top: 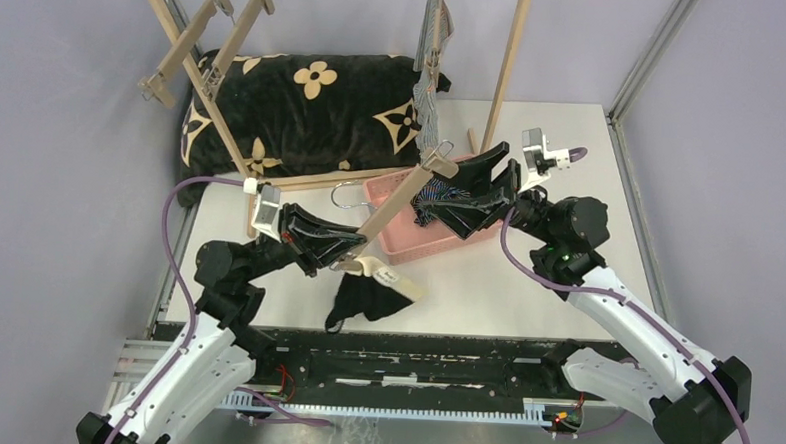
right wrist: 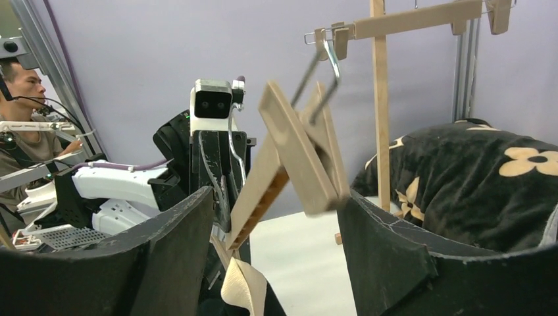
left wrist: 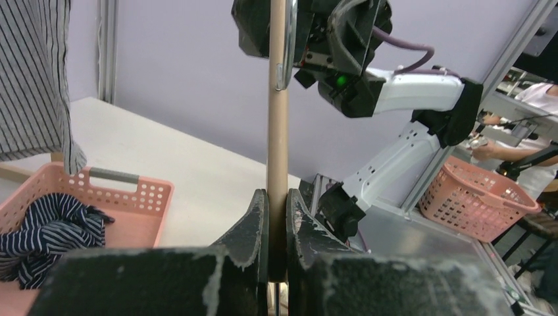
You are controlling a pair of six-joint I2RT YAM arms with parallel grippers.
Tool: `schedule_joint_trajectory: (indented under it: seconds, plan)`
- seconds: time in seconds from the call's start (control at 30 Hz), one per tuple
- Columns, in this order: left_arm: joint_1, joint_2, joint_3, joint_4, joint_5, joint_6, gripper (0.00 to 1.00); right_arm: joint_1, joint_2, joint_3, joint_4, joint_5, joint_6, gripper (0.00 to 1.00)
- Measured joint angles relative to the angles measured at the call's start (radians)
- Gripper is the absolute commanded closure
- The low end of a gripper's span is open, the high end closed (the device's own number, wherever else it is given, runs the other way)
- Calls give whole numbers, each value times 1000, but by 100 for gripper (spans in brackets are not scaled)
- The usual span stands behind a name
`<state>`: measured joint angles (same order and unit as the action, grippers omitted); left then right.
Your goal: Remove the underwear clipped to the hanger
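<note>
Top view: my left gripper (top: 353,250) is closed on the wooden hanger (top: 400,197), and my right gripper (top: 450,190) gapes around its clip end. Navy striped underwear (top: 428,202) lies in the pink basket (top: 423,245), black underwear (top: 364,301) hangs from the wooden hanger, and grey striped underwear (top: 432,79) hangs from the rack (top: 507,67).
Left wrist — fingers (left wrist: 253,224) pinch the hanger.
Right wrist — fingers (right wrist: 388,257) are apart, flanking the clip (right wrist: 299,151).

I note plain lilac walls (top: 53,117) around the white bench (top: 486,286), evenly lit. Aluminium frame post (top: 649,55) stands at its far right corner. Pink basket (left wrist: 474,197) sits off-bench, beyond.
</note>
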<state>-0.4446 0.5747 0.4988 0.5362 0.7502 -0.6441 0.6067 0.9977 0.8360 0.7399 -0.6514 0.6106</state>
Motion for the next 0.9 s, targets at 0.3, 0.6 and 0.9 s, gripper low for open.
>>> schedule_joint_trajectory:
  seconds: [0.3, 0.6, 0.9]
  plan:
    - [0, 58, -60, 240, -16, -123, 97, 0, 35, 0, 38, 0, 34, 26]
    - [-3, 73, -84, 310, -19, -156, 97, 0, 78, 6, 83, -1, 71, 42]
    - [-17, 95, -95, 362, -40, -156, 97, 8, 89, 10, 84, -2, 83, 36]
